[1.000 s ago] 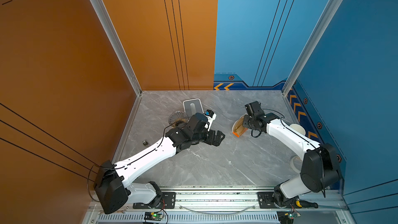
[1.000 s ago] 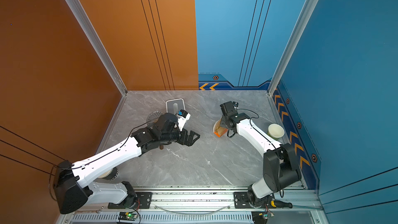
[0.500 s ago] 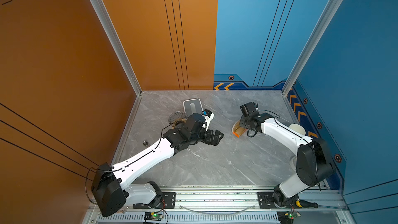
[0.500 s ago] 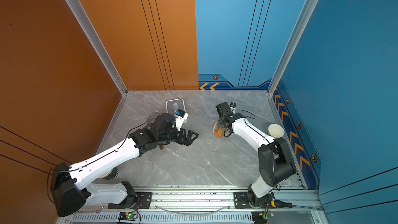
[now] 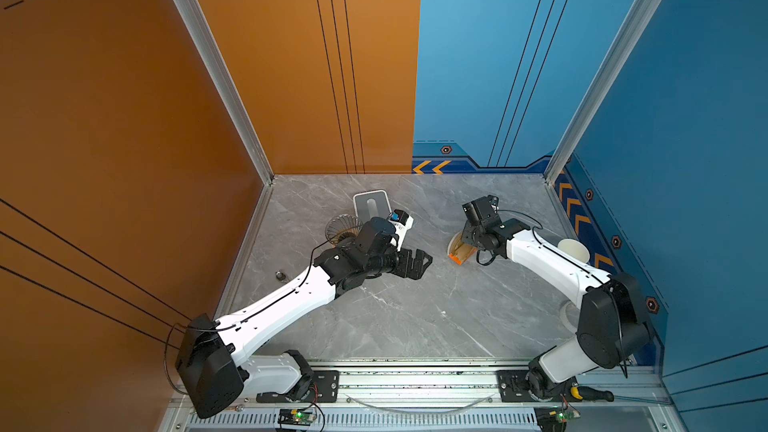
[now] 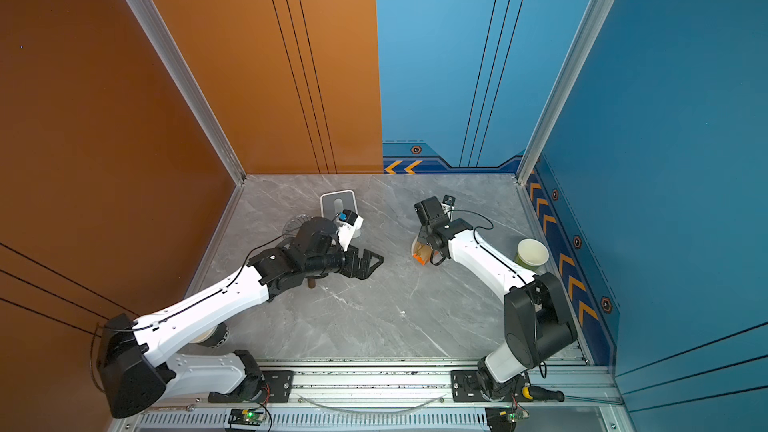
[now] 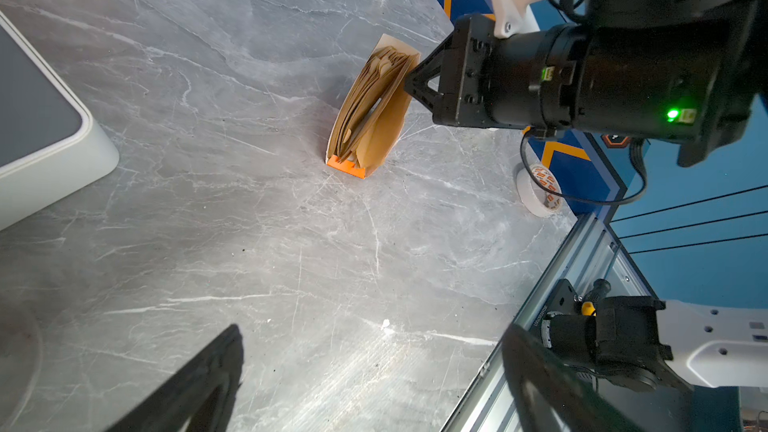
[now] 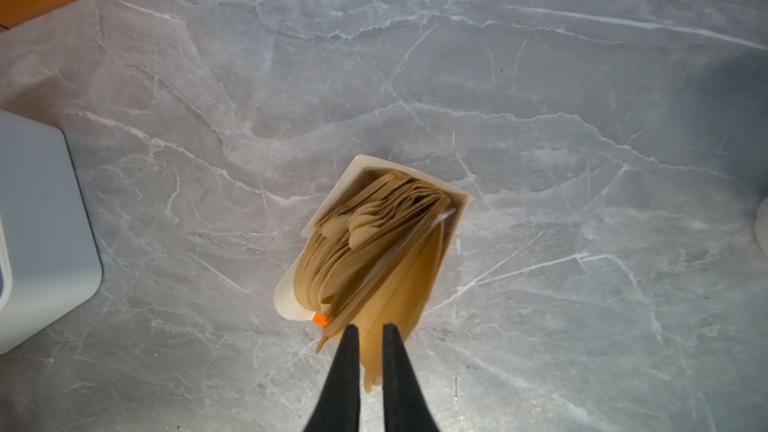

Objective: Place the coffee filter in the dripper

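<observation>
Right of centre on marbled grey worktop [image 5: 415,326]: right gripper [image 8: 368,328] jaws, slightly open, hover over tan paper coffee filters in white carton [image 8: 291,301]. Ribbed see-through dripper [image 5: 341,226] far left; left gripper [image 5: 417,264] jaws spread wide, empty.

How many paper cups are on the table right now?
1 for certain: a pale paper cup by the right wall, beside the right arm. A round object half hidden under the left arm might be another.

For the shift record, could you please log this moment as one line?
stage: pickup | right end effector: slightly open, empty, at filter box | left end effector: open, empty, near dripper
</observation>
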Action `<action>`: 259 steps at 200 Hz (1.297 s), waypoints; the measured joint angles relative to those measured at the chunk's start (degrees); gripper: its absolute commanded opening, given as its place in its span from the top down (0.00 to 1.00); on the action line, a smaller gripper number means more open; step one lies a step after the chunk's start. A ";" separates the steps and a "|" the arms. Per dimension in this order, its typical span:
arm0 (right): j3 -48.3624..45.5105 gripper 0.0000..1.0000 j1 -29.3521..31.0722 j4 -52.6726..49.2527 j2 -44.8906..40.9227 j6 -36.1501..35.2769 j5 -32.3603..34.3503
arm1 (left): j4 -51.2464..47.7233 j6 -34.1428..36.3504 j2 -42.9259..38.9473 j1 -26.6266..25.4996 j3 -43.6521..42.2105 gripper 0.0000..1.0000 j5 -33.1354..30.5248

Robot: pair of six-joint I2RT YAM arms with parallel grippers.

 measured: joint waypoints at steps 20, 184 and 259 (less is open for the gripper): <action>-0.02 0.86 0.00 0.00 -0.24 0.39 0.42 | 0.37 0.00 -0.22 0.00 -0.57 0.02 0.13; -1.42 0.82 0.00 -0.02 -0.24 1.86 1.09 | 0.22 0.02 -0.66 0.15 -2.51 0.02 0.37; -1.53 0.81 0.00 0.00 -0.04 2.08 1.11 | 0.22 0.02 -0.66 0.28 -2.51 0.02 0.57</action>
